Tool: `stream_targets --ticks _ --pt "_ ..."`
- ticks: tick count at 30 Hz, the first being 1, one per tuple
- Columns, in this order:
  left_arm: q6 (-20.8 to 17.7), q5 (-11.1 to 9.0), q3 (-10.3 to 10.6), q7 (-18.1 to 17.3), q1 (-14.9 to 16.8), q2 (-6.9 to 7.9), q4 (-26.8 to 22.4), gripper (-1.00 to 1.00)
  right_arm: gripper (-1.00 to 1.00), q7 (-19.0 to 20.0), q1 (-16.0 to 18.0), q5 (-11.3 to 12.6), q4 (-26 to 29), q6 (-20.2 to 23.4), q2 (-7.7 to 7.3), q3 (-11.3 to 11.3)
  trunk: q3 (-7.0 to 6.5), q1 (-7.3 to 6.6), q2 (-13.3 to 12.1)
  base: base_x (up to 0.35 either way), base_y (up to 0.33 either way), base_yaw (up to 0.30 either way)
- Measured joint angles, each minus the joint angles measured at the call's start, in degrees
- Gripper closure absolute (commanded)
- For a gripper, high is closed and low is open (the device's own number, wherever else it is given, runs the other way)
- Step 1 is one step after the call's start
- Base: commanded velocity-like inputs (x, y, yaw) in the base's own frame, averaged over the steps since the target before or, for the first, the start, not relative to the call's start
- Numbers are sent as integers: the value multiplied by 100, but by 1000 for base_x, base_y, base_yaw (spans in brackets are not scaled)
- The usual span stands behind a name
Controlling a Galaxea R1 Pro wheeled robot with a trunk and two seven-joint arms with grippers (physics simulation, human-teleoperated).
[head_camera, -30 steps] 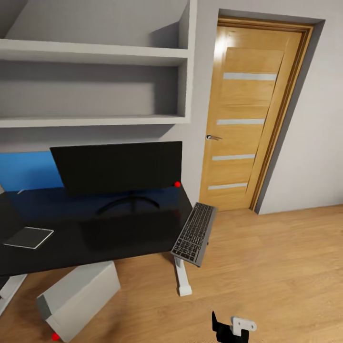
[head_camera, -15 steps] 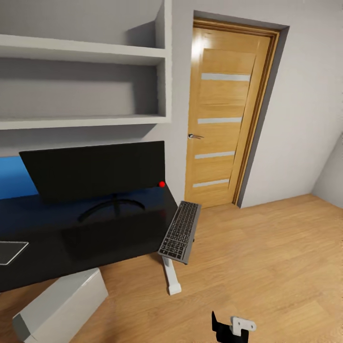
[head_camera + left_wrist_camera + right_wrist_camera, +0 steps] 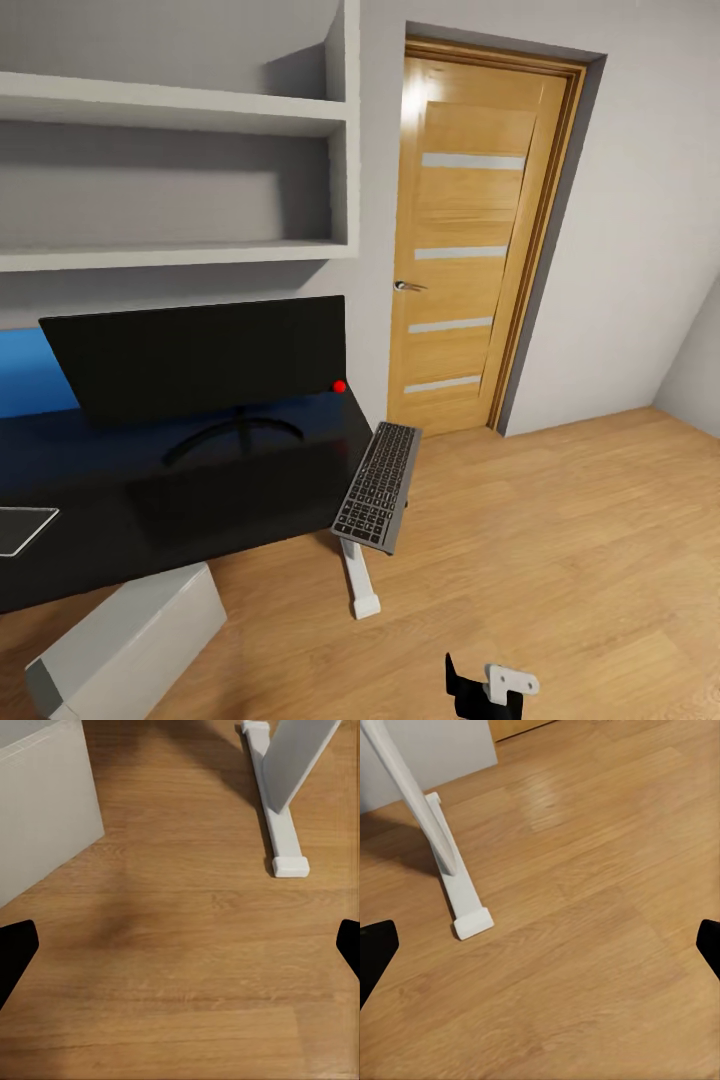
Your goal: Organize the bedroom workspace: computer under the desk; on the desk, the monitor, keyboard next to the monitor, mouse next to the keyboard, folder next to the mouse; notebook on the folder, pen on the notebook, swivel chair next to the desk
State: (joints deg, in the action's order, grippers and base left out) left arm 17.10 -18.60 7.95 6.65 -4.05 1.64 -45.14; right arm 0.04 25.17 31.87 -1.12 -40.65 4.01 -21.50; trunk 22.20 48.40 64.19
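Observation:
The monitor (image 3: 200,358) stands on the black-topped desk (image 3: 200,500), its red dot at the lower right corner. The keyboard (image 3: 378,487) lies askew on the desk's right end and overhangs the edge. The light grey computer (image 3: 130,640) lies tilted on the floor, half under the desk's front edge, and its side also shows as computer (image 3: 37,810). My left gripper (image 3: 180,949) is open over bare floor near the white desk leg (image 3: 274,817). My right gripper (image 3: 540,949) is open too, with the same desk leg (image 3: 446,870) ahead of it. The swivel chair, folder, notebook, mouse and pen are out of view.
A flat grey pad (image 3: 20,528) lies on the desk's left part. Grey wall shelves (image 3: 180,110) hang above the monitor. A closed wooden door (image 3: 480,240) is to the right. Wood floor (image 3: 560,560) stretches to the right. A black and white part of my arm (image 3: 487,688) shows low down.
The head view swung to the right between the earliest frame and half a second ago, then held still. Nothing on the desk or floor has moved.

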Motion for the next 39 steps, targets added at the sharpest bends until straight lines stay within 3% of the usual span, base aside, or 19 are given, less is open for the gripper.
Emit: stream_targets --ticks 3,39 --pt "-3 2 4 5 0 -4 -18 -100 -100 -1 1 0 0 0 -3 1 0 0 0 0 0 0" --pt "10 25 43 28 -1 -15 -79 -100 -100 -4 -1 10 -8 0 1 2 646 790 1443 0 0 0"
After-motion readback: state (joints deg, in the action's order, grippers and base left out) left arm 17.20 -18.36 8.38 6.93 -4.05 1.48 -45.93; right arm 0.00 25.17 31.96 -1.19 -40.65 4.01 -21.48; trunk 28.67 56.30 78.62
